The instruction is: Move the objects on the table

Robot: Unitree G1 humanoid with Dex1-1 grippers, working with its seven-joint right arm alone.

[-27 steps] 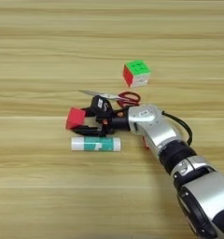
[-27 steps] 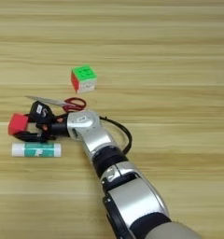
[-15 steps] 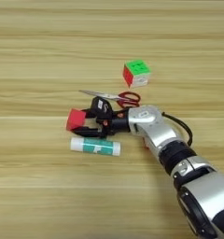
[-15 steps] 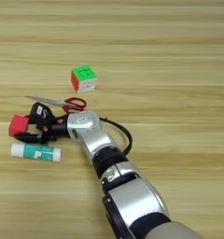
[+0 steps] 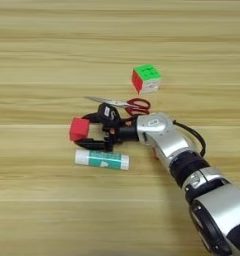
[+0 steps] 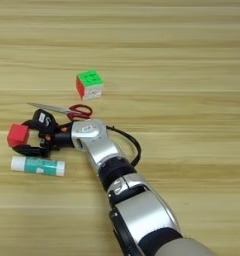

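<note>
Small red cube bracketed by the right gripper on the table.

The small red cube [image 5: 79,129] is seen at the left between the spread black fingers of the right gripper [image 5: 90,131], not clenched. Just nearer lies the glue stick [image 5: 102,159]. Farther right are the scissors [image 5: 123,104], then the puzzle cube [image 5: 146,78], on the table [image 5: 37,55].

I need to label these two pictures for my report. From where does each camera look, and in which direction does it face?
Left eye view: on the head, facing down at the table; the right arm enters from bottom right, right gripper at the small red cube.
Right eye view: same head, slightly further right, facing down; more of the arm shows.
Both share the puzzle cube, scissors and glue stick.
</note>
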